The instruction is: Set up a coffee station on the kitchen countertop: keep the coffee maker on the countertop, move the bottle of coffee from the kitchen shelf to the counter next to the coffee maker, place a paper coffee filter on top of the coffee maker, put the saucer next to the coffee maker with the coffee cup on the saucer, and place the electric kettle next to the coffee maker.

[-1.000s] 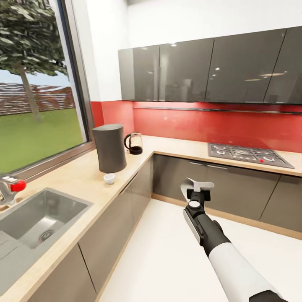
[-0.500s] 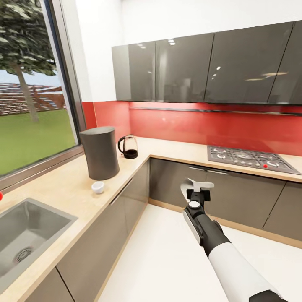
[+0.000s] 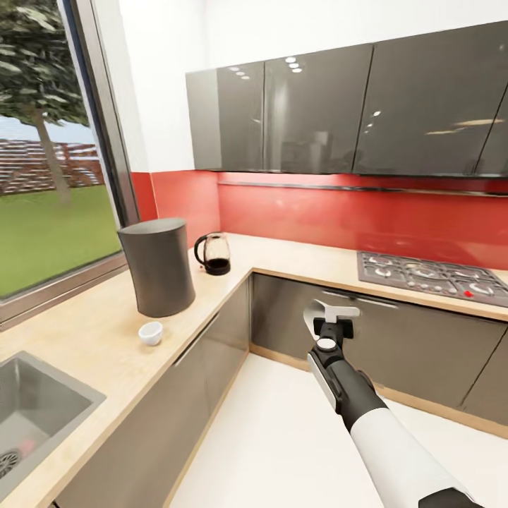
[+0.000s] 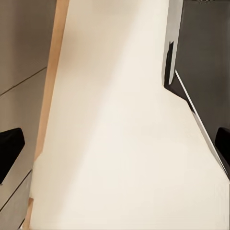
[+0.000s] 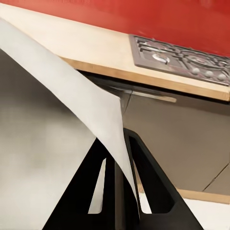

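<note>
- Now the right gripper (image 3: 331, 308) is clamped on the paper coffee filter (image 5: 62, 96), held above the floor in front of the cabinets, well apart from the coffee maker (image 3: 158, 267).
- That coffee maker stands on the countertop (image 3: 85, 339); the coffee cup (image 3: 150, 332) sits just before it, the electric kettle (image 3: 214, 254) behind it.
- Left gripper (image 4: 115, 148): fingers spread apart, holding nothing.

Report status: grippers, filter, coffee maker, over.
Right gripper shut on paper coffee filter, held over the floor. Left gripper open, holding nothing. Coffee maker on countertop, top bare; coffee cup in front, electric kettle behind.
</note>
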